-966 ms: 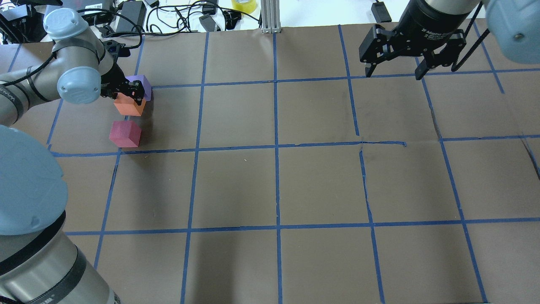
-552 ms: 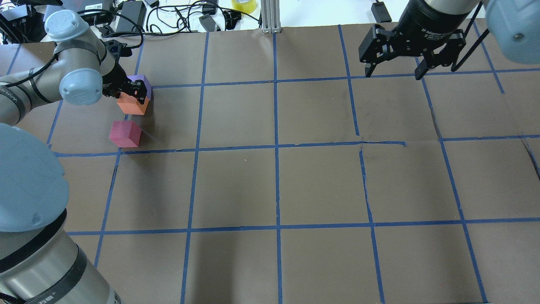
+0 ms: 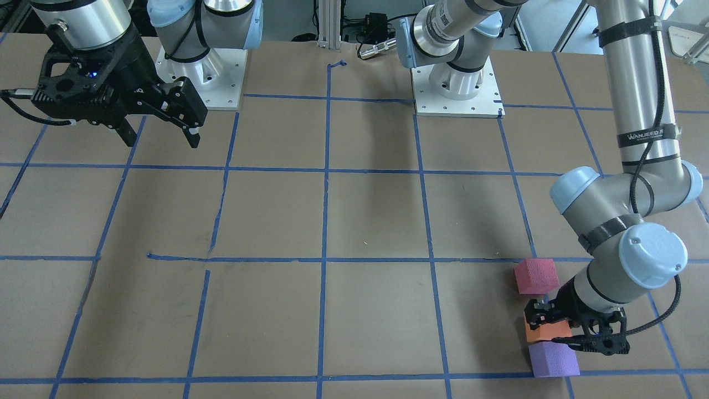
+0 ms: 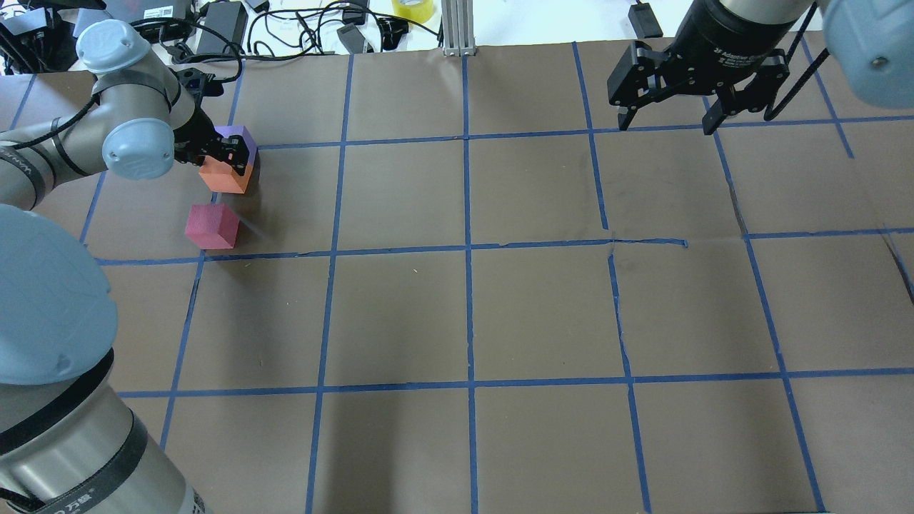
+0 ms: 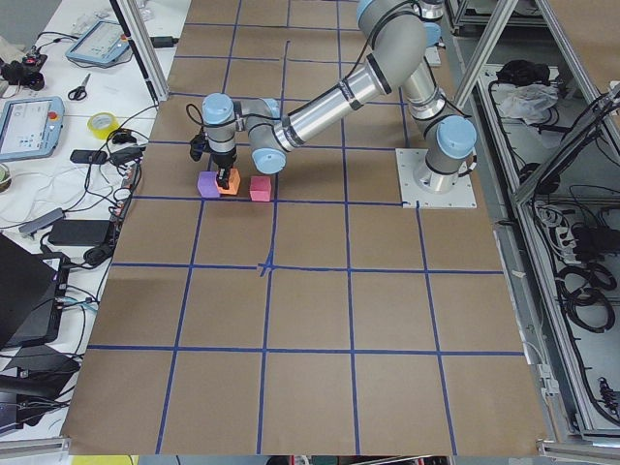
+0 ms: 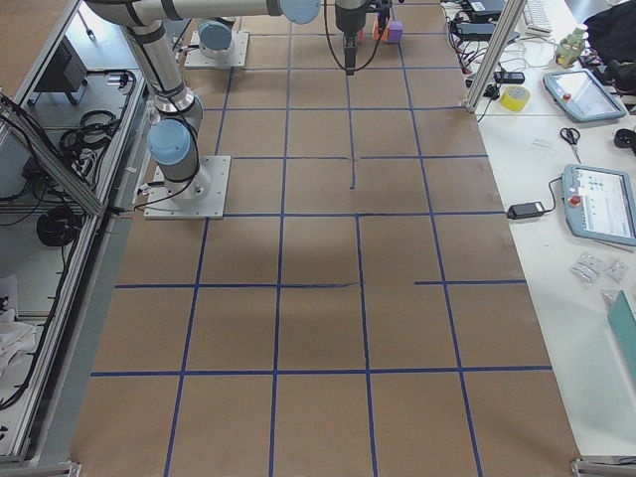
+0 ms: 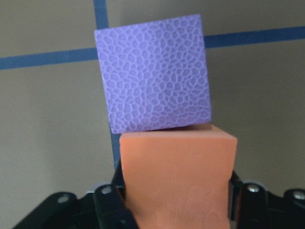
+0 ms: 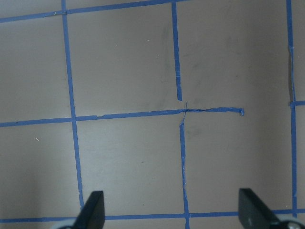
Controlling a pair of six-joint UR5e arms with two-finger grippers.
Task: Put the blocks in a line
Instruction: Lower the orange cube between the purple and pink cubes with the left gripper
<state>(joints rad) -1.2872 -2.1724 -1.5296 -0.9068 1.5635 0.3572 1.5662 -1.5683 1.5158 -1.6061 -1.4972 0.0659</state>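
Note:
Three foam cubes sit at the far left of the table in the overhead view. The purple block [image 4: 240,138] is farthest, the orange block [image 4: 226,177] is against it, and the pinkish red block [image 4: 211,225] stands apart, nearer to me. My left gripper [image 4: 221,158] is shut on the orange block [image 7: 177,181], low at the table, with the purple block [image 7: 152,78] touching its far side. In the front-facing view the row runs red [image 3: 535,275], orange [image 3: 544,332], purple [image 3: 554,359]. My right gripper [image 4: 668,123] is open and empty, hovering far right.
Brown paper with a blue tape grid [image 4: 468,246] covers the table. Cables, power bricks and a roll of yellow tape [image 4: 413,8] lie beyond the far edge. An aluminium post [image 4: 457,28] stands at the far middle. The right wrist view shows only its open fingers [image 8: 93,212] above bare paper.
My left gripper has shifted the orange block slightly right and away, closer against the purple block. The red block and the right arm have not moved.

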